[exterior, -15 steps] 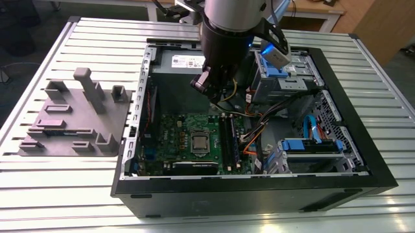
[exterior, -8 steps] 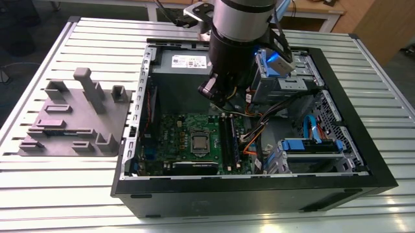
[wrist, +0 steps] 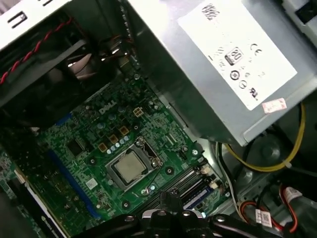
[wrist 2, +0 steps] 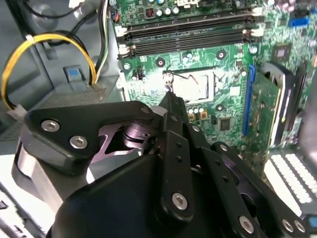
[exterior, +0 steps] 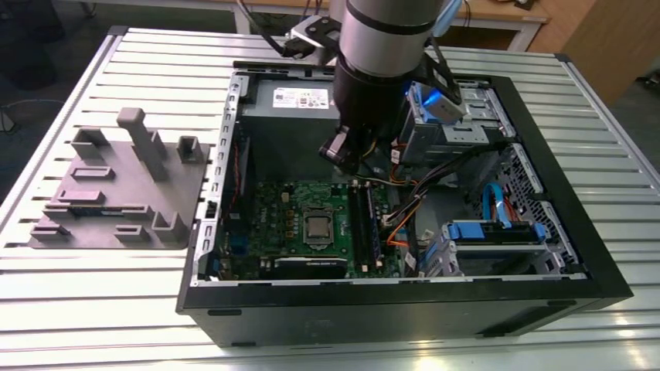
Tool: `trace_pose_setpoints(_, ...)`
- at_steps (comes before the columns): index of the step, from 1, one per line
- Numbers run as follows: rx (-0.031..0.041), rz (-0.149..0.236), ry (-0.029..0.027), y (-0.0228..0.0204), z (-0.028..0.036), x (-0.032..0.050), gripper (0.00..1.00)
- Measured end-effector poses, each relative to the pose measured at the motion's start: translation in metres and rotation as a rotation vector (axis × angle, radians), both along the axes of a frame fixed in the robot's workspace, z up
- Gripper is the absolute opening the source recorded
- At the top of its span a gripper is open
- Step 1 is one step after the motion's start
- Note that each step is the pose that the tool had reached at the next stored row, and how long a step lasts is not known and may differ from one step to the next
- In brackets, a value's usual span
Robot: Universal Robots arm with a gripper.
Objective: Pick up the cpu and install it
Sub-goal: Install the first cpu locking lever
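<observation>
The cpu (wrist: 130, 167) is sitting in its socket in the middle of the green motherboard (exterior: 278, 202), so the install looks basically done from where I'm standing. In the first wrist view you can see its silvery top framed by the metal socket bracket (wrist: 148, 153), flat and square to the frame as far as I can judge.

The gripper (wrist 2: 171, 99) hovers above the board inside the open pc case (exterior: 577, 255), not touching anything, with nothing in it. In the second wrist view the black fingers (wrist 2: 174, 116) look drawn together to a narrow tip just over the socket edge, so I'd call it closed and empty.

If you're checking this step, my take: look that the chip lies level with no corner riding up, and keep the arm clear of the long black memory slots (wrist 2: 190, 34) right beside the socket and the yellow cable (wrist 2: 47, 42) looping near the power supply (wrist: 218, 64).

Materials:
- The cpu lid is dull brushed metal, a small flat square.
- The board is glossy green, studded with tiny parts.
- The power supply is a plain silver-grey sheet-metal box with a white label.
- The gripper is matte black with bright screw heads.
- The case sits on a ribbed aluminium bench (exterior: 103, 317), next to a grey plastic fixture (exterior: 119, 193) of blocky posts.
</observation>
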State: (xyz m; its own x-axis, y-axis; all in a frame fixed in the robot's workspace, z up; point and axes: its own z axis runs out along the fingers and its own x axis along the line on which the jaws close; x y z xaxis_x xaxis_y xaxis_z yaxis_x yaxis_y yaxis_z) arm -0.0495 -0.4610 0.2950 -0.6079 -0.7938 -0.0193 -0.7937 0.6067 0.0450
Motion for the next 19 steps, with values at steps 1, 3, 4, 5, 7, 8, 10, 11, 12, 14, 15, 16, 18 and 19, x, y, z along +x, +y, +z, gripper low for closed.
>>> trace_pose_setpoints(1,0.0000,0.017,0.0001,0.0000,-0.0015,0.0000,0.10)
trace_pose_setpoints(3,0.0000,0.054,0.0001,0.0000,-0.0049,0.0000,0.10)
trace_pose_setpoints(4,0.0000,0.071,0.0000,0.0000,-0.0065,0.0000,0.10)
trace_pose_setpoints(5,0.0000,0.087,0.0000,0.0000,-0.0081,0.0000,0.10)
trace_pose_setpoints(7,0.0000,0.114,-0.0001,-0.0001,-0.0110,0.0000,0.10)
trace_pose_setpoints(8,-0.0001,0.123,-0.0002,-0.0001,-0.0124,0.0000,0.10)
trace_pose_setpoints(10,-0.0001,0.130,-0.0003,-0.0002,-0.0142,-0.0001,0.10)
trace_pose_setpoints(11,-0.0002,0.130,-0.0002,-0.0002,-0.0141,-0.0001,0.10)
trace_pose_setpoints(12,-0.0001,0.130,-0.0003,-0.0002,-0.0142,-0.0001,0.10)
trace_pose_setpoints(14,-0.0001,0.130,-0.0003,-0.0002,-0.0144,0.0000,0.10)
trace_pose_setpoints(15,0.0002,0.134,-0.0006,-0.0002,-0.0152,0.0000,0.10)
trace_pose_setpoints(16,0.0002,0.145,-0.0005,-0.0001,-0.0160,-0.0001,0.10)
trace_pose_setpoints(18,0.0000,0.178,-0.0004,-0.0002,-0.0182,-0.0001,0.10)
trace_pose_setpoints(19,0.0001,0.196,-0.0004,-0.0002,-0.0195,-0.0001,0.10)
